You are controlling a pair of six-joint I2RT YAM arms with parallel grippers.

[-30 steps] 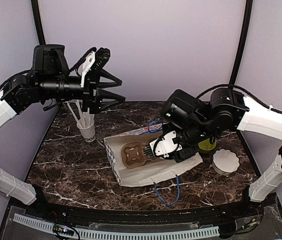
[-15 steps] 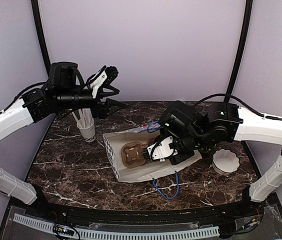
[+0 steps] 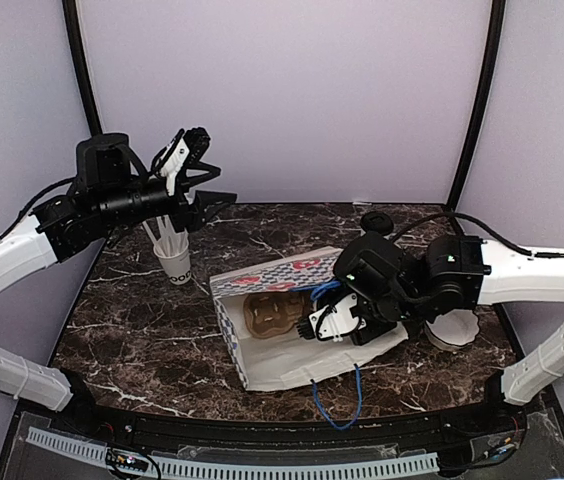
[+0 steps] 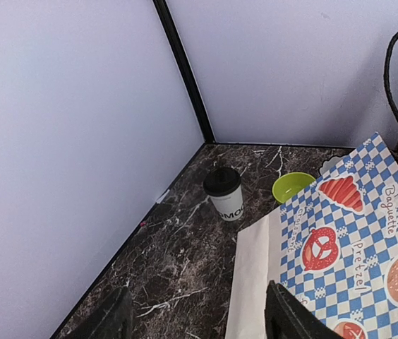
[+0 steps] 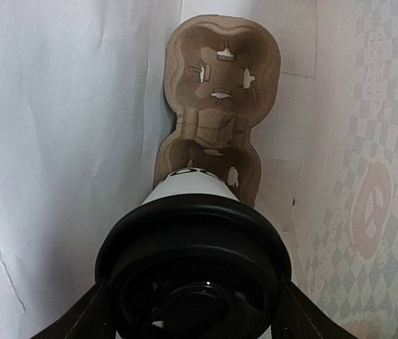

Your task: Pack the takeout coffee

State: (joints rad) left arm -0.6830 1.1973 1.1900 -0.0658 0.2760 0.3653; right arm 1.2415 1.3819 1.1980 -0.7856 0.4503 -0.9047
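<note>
One takeout coffee cup (image 5: 195, 185) is clamped in the right end effector (image 5: 192, 311), jaws wide around its lidded body. It is inside the bag (image 3: 282, 365) lying on its side, base close to the cardboard carrier (image 5: 220, 99). Next, I judge, it must seat squarely in the near socket (a snug fit, probably). The other cup (image 4: 225, 194) stands well apart on the desk (image 3: 132, 320), near the far corner. The left end effector (image 3: 202, 178) hangs open and empty above. The top is dark marble, the walls lilac.

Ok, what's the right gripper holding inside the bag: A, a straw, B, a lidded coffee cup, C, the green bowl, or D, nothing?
B: the right gripper clasps a black-lidded white coffee cup, the cardboard carrier beyond it in the bag.
</note>
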